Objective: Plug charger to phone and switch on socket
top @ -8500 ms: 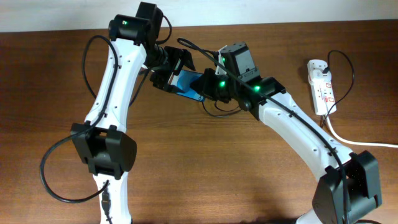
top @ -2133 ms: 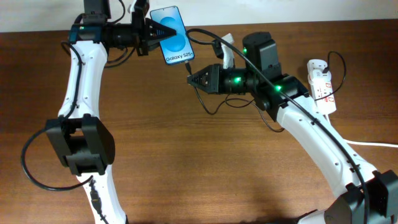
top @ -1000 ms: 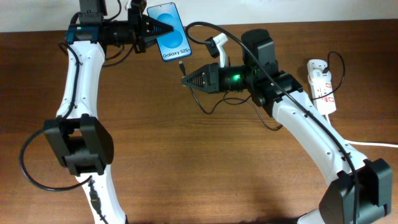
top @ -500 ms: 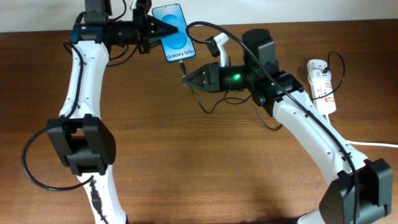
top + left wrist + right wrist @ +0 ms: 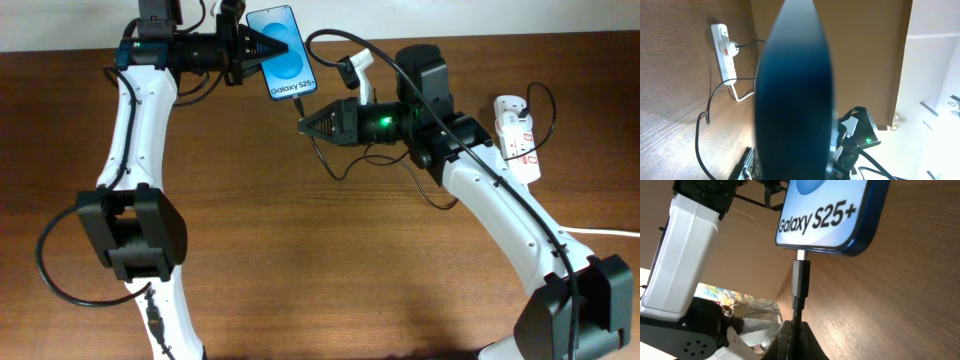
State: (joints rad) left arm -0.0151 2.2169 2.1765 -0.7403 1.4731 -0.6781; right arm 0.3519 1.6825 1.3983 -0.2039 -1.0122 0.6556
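Observation:
The phone, blue screen reading "Galaxy S25+", is held off the table at the back by my left gripper, shut on its sides. In the left wrist view the phone shows edge-on as a dark blur that hides the fingers. My right gripper is shut on the charger's thin black cable just behind its plug. The plug points up at the phone, its metal tip meeting the bottom edge with a short bit of metal showing. The white socket lies at the far right, away from both grippers.
The charger cable loops on the wood below my right gripper. A thick white cord runs from the socket off the right edge. The socket shows in the left wrist view with a plug in it.
Both arms have shifted slightly right together. The plug has stayed under the phone's bottom edge and closed in on it. Both grippers stay shut.

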